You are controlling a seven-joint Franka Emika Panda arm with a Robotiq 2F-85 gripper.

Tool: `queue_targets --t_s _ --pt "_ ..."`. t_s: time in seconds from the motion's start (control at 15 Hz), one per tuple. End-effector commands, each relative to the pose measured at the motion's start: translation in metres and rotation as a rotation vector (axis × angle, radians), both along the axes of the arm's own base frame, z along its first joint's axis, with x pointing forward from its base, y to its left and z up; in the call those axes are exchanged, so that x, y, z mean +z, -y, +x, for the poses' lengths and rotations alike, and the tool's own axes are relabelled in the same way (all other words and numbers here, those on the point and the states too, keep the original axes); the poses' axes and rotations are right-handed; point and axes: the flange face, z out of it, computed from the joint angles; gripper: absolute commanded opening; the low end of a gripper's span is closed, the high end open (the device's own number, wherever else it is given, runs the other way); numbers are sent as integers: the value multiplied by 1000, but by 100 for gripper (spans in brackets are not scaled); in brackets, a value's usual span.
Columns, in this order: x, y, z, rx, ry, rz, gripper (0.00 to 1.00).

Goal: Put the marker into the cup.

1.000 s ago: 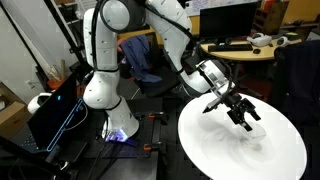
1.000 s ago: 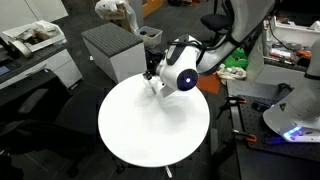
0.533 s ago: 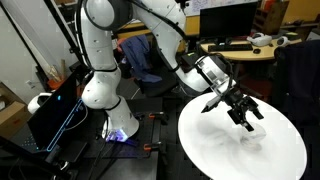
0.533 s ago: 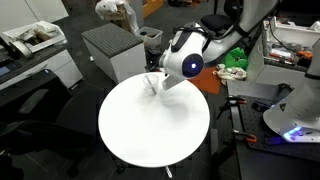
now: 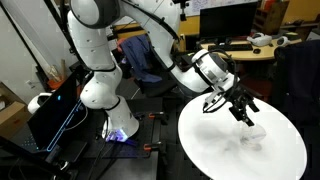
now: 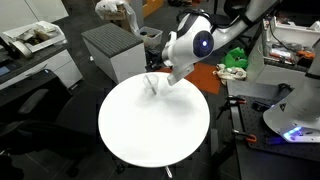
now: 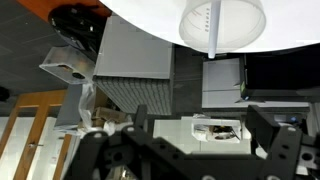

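The clear cup [image 6: 152,85] stands near the far rim of the round white table [image 6: 150,135]. A thin stick that looks like the marker [image 6: 150,80] leans inside it. In the wrist view the cup [image 7: 223,22] shows at the top edge with a thin line, the marker [image 7: 215,30], in it. The cup is only faint in an exterior view [image 5: 255,131]. My gripper [image 6: 167,74] is open and empty, above and beside the cup, not touching it. Its fingers spread wide in the wrist view [image 7: 200,128] and in an exterior view [image 5: 243,110].
A grey ribbed cabinet [image 6: 115,50] stands just beyond the table's far edge, also seen in the wrist view [image 7: 135,75]. An office chair [image 5: 140,60], a desk with a monitor [image 5: 235,40] and a blue-lit laptop [image 5: 60,110] surround the robot's base.
My gripper has lifted up and away from the cup, from above it to a little higher. The cup stays in place with the stick inside.
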Motion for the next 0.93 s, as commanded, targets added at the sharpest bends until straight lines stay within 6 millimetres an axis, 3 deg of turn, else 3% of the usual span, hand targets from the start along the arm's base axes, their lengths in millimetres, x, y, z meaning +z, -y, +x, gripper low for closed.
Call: queue_targets --t_s 0.0,0.4,0.47,0.87 --pt "12 2 -11 116 -66 53 100" --pt "0 1 -21 317 -242 98 100" --pt "0 0 -13 264 -205 88 100" --pt "-5 0 -18 293 -242 88 100"
